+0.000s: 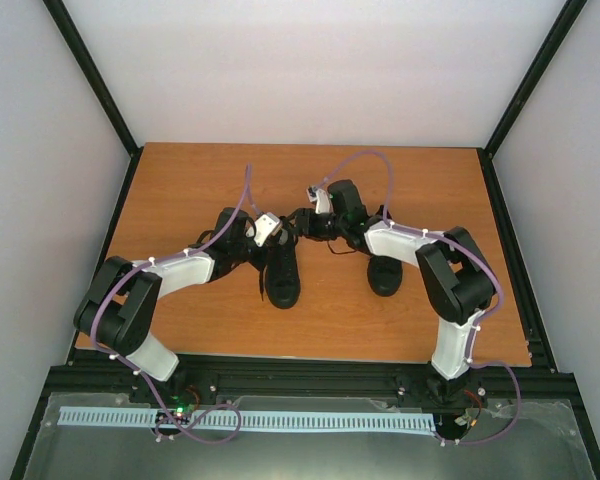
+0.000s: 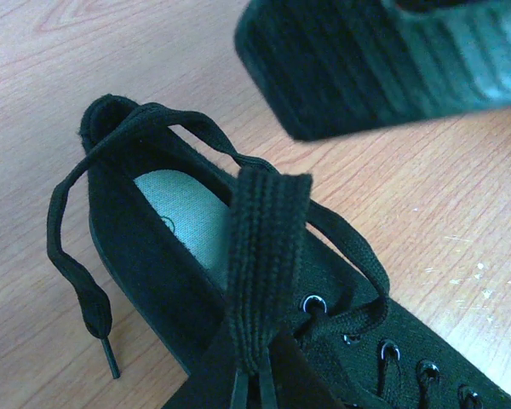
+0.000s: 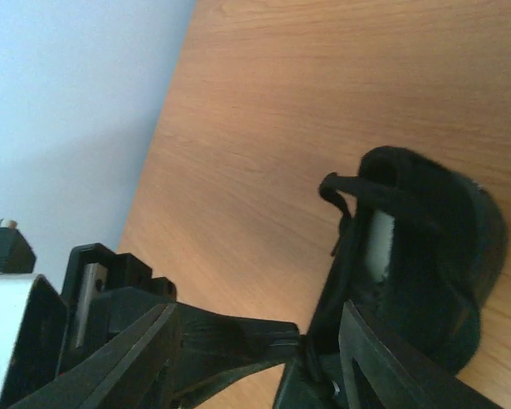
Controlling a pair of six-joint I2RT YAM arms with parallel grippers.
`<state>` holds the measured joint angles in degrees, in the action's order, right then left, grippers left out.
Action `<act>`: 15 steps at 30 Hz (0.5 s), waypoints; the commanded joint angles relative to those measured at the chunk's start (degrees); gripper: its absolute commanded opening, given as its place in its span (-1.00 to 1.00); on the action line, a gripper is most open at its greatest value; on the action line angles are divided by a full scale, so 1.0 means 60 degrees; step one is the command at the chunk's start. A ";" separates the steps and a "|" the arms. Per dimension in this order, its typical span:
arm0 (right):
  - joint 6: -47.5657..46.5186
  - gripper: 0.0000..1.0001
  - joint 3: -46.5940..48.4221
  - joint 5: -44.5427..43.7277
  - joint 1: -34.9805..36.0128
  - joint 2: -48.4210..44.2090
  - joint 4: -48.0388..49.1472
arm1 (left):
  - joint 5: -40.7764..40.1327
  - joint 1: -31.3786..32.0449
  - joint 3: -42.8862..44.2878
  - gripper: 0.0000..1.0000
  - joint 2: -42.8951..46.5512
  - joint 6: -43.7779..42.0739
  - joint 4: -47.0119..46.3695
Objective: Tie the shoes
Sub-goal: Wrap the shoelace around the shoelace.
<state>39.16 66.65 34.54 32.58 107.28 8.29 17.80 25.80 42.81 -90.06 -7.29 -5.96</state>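
Two black sneakers stand on the wooden table: the left shoe (image 1: 281,278) and the right shoe (image 1: 384,273), which is partly under my right arm. My left gripper (image 1: 279,232) is over the left shoe's opening. In the left wrist view it (image 2: 255,379) is shut on a bunched loop of black lace (image 2: 262,256), held up above the shoe (image 2: 153,264). A loose lace end (image 2: 92,307) hangs off the shoe's side. My right gripper (image 1: 307,217) is open. In the right wrist view it (image 3: 255,358) straddles the left gripper's tip beside the shoe (image 3: 426,256).
The wooden tabletop (image 1: 180,190) ends at white walls at the back and both sides, with black frame posts in the corners. A black rail (image 1: 300,372) runs along the near edge by the arm bases. A right finger (image 2: 375,60) looms above the shoe.
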 commanded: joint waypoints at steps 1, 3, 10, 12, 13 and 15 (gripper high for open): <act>0.0460 0.07 -0.0041 0.0536 0.0204 0.0036 0.1155 | 0.0082 0.0065 0.0360 -0.99 0.0041 -0.0103 0.0009; 0.0503 0.08 -0.0052 0.0664 0.0257 0.0108 0.1381 | 0.0059 0.0065 0.0365 -0.99 0.0041 -0.0103 0.0025; 0.0709 0.06 -0.0054 0.0795 0.0294 0.0460 0.1352 | 0.0091 0.0065 0.0394 -0.98 0.0028 -0.0087 0.0059; 0.0742 -0.01 -0.0088 0.0812 0.0296 0.0488 0.1371 | 0.0094 0.0072 0.0391 -0.98 0.0017 -0.0089 0.0067; 0.0738 -0.09 -0.0091 0.0819 0.0290 0.0499 0.1364 | 0.0094 0.0066 0.0389 -0.99 0.0024 -0.0089 0.0068; 0.0691 -0.21 -0.0081 0.0834 0.0298 0.0485 0.1309 | 0.0094 0.0068 0.0405 -0.98 0.0004 -0.0089 0.0067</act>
<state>42.98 66.00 38.65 34.13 109.49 14.46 17.80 25.80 42.98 -90.06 -7.29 -5.87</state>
